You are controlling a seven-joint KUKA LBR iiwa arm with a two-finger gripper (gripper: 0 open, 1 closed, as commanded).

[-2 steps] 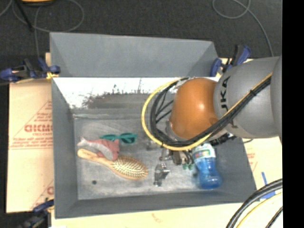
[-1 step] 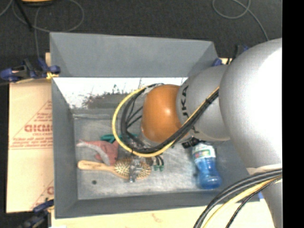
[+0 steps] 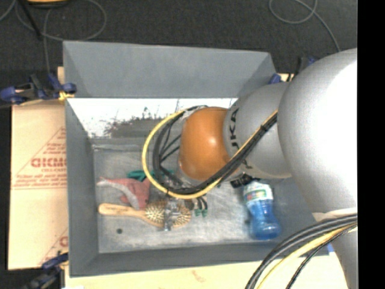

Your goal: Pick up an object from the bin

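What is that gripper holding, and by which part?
It cannot be told. The gripper is down at the bristled head of the wooden hairbrush, but no hold is visible.

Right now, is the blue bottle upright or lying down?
Lying down. The blue bottle shows its whole side, label to base, stretched along the floor of the bin.
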